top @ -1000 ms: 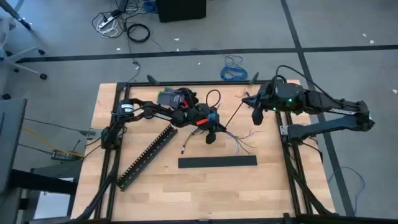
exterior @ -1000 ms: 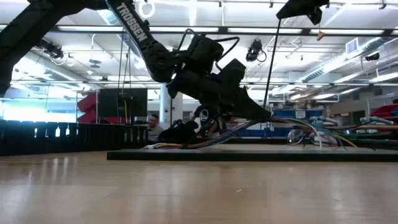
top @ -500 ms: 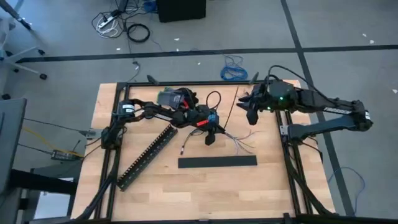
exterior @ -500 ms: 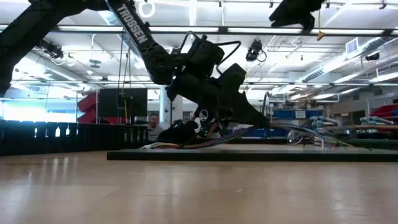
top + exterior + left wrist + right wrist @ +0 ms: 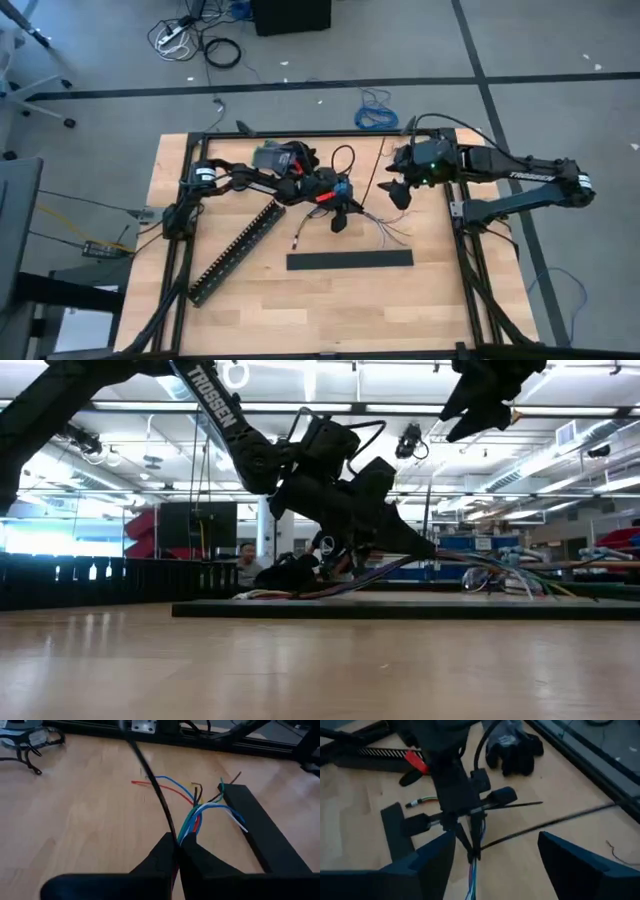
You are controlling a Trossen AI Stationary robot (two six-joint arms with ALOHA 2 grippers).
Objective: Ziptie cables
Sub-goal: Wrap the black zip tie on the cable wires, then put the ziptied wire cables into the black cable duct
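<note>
My left gripper (image 5: 347, 208) is shut on the cables (image 5: 200, 810), a thin bundle of blue, green, white and red wires whose loose ends fan out on the wood (image 5: 386, 228). A black ziptie (image 5: 374, 170) runs from the bundle beside those fingers toward the table's far edge; in the right wrist view its long strip (image 5: 555, 822) and a short end (image 5: 520, 805) both leave the bundle. My right gripper (image 5: 397, 190) hangs open above the table, right of the ziptie, with nothing between its fingers (image 5: 427, 860). My left gripper pinches the cable bundle (image 5: 186, 832) between its two fingertips, partway along the wires. The fingers slant down from the table's left and lie along the bundle. The ziptie's strip (image 5: 165, 815) rises from the same spot. The wires' fanned ends lie on the table.
A wide flat black bar (image 5: 350, 260) lies nearer the table's front. A long slotted duct (image 5: 238, 250) lies slanted at the left. Dark gloves (image 5: 515, 747) sit at the far edge behind the left arm. A blue cable coil (image 5: 376, 112) is on the floor beyond the table.
My right gripper has opened and let go of the ziptie, then moved a little toward the table's left. The ziptie's free end, which stood up to that gripper, has dropped and swung toward the far edge. My left gripper has kept its hold on the cables.
</note>
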